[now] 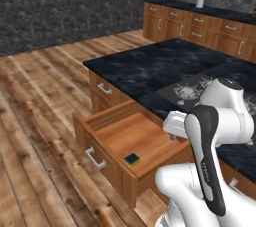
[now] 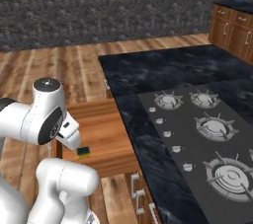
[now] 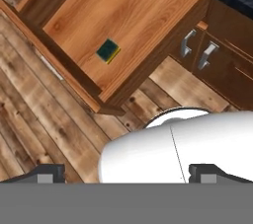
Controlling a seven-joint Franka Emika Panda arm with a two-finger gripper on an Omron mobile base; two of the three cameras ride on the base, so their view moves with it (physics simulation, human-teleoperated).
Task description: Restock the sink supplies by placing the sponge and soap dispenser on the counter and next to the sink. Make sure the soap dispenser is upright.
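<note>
Sponge (image 3: pixel 108 50): lies flat on the drawer floor, green scrub face up, yellow body showing at one edge; apart from all drawer walls.
Drawer (image 1: pixel 115 136): pulled fully out of the island, warm wood grain, bare but for the sponge; steel handle on its front.
My end effector (image 3: pixel 126 174): released, fingers spread wide, grasping nothing; it hangs high above the drawer, off to one side of the sponge.
Step in hand: reach for the sponge. I judge I should centre over it, turn my fingers across its short sides, then descend straight.
Island desk (image 2: pixel 148 77): black veined stone, gas stove (image 2: pixel 202 134) set in.
Floor (image 1: pixel 35 121): wooden planks.
</note>
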